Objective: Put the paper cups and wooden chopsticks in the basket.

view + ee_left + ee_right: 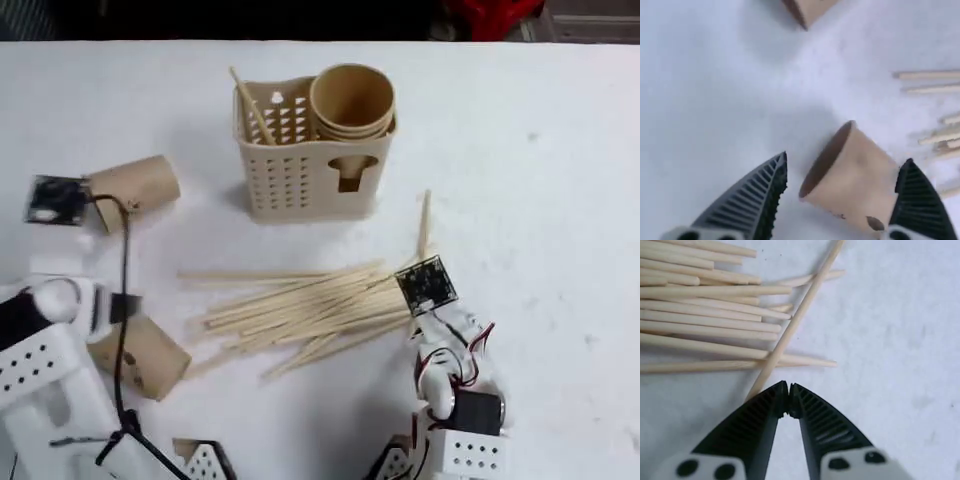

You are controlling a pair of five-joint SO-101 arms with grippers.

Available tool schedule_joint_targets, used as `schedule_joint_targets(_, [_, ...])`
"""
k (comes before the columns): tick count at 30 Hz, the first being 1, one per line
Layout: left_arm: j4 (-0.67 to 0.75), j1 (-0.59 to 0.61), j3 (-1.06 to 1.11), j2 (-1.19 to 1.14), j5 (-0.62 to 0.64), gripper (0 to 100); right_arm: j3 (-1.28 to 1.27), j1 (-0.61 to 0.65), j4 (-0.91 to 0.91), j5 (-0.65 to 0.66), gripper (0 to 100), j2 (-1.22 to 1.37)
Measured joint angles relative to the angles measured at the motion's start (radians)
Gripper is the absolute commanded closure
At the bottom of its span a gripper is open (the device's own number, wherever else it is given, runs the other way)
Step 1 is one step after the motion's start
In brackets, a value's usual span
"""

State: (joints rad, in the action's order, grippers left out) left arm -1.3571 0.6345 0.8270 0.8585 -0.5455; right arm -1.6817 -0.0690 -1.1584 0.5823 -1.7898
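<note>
My left gripper [846, 159] is spread wide. A paper cup [855, 175] lies on its side between the two fingers, its mouth toward one and its base toward the other. I cannot tell whether either pad touches the wall yet. I judge that I am at the grasp of this cup. The next move is to close across the wall gently, since paper buckles easily, then lift and carry.

A second paper cup [135, 190] lies farther ahead of this gripper, well apart from it and also on its side. It waits its turn.

The basket [300, 185] stands ahead and off toward my right arm's side. One compartment holds stacked cups [352, 98], and the other holds a single chopstick [250, 105] leaning in it. The cup I am about to take should nest upright into that stack, so it will need turning mouth-up on the way.

Between my two grippers lies the pile of chopsticks [310, 310], flat on the table.

My right gripper [788, 400] has its fingertips pressed together with nothing between them that I can see. The pile is just ahead of it. One crossing chopstick [797, 322] lies over the others, with its near end just beside one finger. I judge this arm must open, straddle that stick and pinch it.
</note>
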Motion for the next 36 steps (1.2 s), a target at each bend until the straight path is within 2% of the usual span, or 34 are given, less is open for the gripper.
schedule_joint_targets(4, [0.029,0.055,0.003,0.000,-0.005,65,0.000,0.002,0.000,0.000,98.1,0.000])
schedule_joint_targets(15, [0.140,0.063,0.239,0.000,-0.028,65,0.000,0.000,0.000,0.000,98.1,0.000])
schedule_joint_targets(19, [0.143,0.064,0.258,0.000,-0.028,65,0.000,0.000,0.000,0.000,98.1,0.000])
schedule_joint_targets(21, [0.143,0.063,0.259,0.000,-0.028,69,0.000,0.000,0.000,0.000,98.1,0.000])
schedule_joint_targets(26, [0.081,0.028,0.259,0.002,-0.077,92,0.000,0.000,0.000,0.000,98.1,0.000])
schedule_joint_targets(28, [0.066,-0.017,0.255,0.017,-0.098,97,0.000,0.000,0.000,0.000,98.1,0.000])
schedule_joint_targets(31, [0.064,-0.060,0.245,0.017,-0.106,97,0.000,0.000,0.000,0.000,98.1,0.000])
schedule_joint_targets(36, [0.043,-0.063,0.232,-0.002,-0.107,98,0.000,0.000,0.000,0.000,98.1,0.000])
